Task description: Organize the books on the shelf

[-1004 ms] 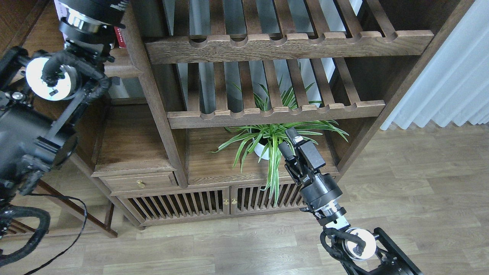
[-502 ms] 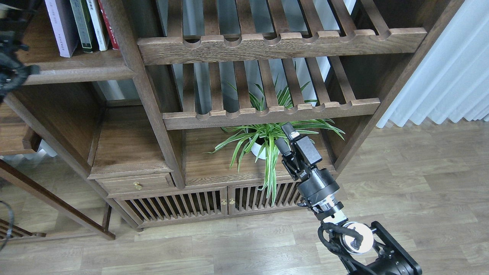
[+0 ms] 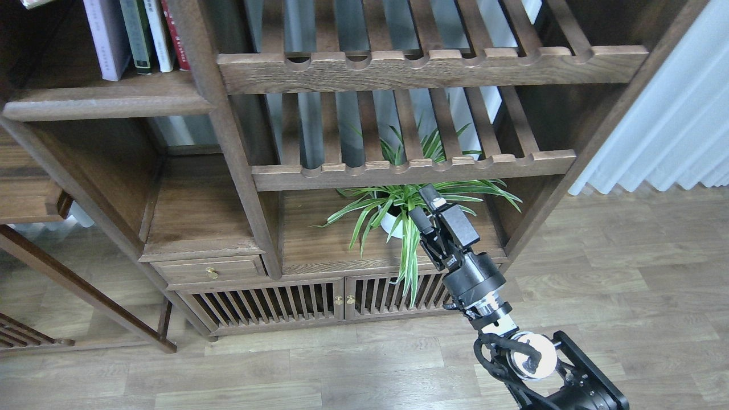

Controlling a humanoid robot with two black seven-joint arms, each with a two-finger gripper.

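Observation:
The pale lavender-white book (image 3: pixel 108 40) stands upright on the dark-brown plank shelf (image 3: pixel 108 103) at the top left. A dark-spined book (image 3: pixel 130 34) stands right of it, and its front panel is hidden. The maroon book is at the right end of the row. My right gripper (image 3: pixel 424 204) hangs low in front of the bookcase, by the plant, far from the books. Its fingers stand slightly apart with nothing between them. My left arm and gripper are out of view.
A thin white-spined book (image 3: pixel 155 34) and the maroon book (image 3: pixel 174 34) stand right of the dark one, against the post (image 3: pixel 205 85). Two slatted racks (image 3: pixel 410 62) fill the middle. A spider plant (image 3: pixel 398 210) sits below them, and a drawer (image 3: pixel 211 270) is at the lower left.
My left arm, which covered the upper left a second ago, has withdrawn out of view and uncovered the books on the shelf. My right gripper has barely moved.

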